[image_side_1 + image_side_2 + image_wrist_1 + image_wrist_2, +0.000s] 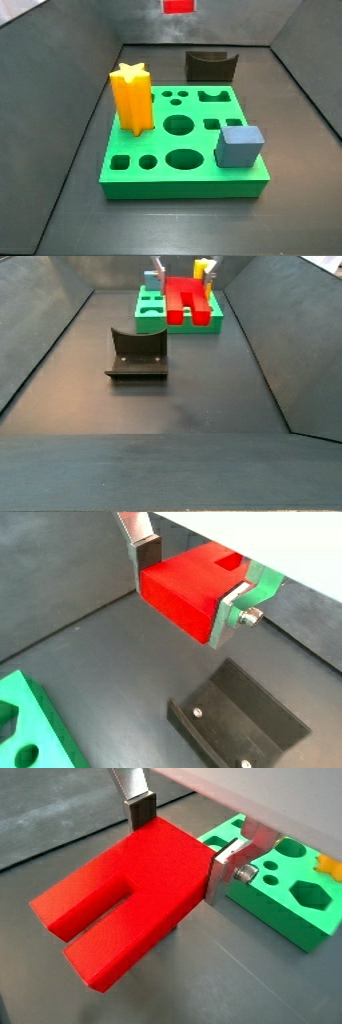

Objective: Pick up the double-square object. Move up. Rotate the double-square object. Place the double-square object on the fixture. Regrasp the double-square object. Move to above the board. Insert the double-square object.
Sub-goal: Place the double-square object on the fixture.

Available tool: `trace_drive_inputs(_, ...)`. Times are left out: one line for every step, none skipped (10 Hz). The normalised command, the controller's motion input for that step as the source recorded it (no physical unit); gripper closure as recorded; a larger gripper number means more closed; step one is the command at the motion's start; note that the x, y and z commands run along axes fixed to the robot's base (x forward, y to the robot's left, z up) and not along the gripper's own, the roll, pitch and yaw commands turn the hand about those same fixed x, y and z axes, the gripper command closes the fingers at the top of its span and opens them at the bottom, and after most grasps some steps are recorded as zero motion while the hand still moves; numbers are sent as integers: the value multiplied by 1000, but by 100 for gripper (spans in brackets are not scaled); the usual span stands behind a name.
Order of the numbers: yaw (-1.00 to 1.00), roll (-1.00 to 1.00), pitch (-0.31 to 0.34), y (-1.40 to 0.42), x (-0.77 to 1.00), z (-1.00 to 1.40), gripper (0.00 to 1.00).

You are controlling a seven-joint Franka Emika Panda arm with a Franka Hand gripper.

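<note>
**Red block held aloft**

The fixture [136, 354] sits nearest on the dark floor, empty. Beyond it, the gripper [185, 836] pinches the double-square object [118, 903] between its fingers [138, 554], in the air, above the fixture, near the board [187, 140].

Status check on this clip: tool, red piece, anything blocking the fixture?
Tool shut on the double-square object, held in the air. Fixture bare, nothing on it. Yellow star and blue cube stand on the board.
</note>
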Motion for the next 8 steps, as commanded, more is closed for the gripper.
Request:
trace_drive_inputs(16, -94, 72, -29, 818, -29, 100)
trace_drive_inputs(14, -92, 88, -15, 689, -22, 100)
trace_drive_inputs(13, -92, 94, -10, 626, -16, 100)
trace_drive_inputs(13, -94, 110, -5, 479, -9, 100)
trace_drive_inputs(-128, -1000, 16, -42, 955, 245, 100)
trace_drive_inputs(-134, -1000, 23, -24, 841, 234, 100)
trace_drive_inputs(-139, -1000, 32, 26, 745, 144, 100)
trace_drive_inputs(-137, -1000, 37, 29, 650, 34, 100)
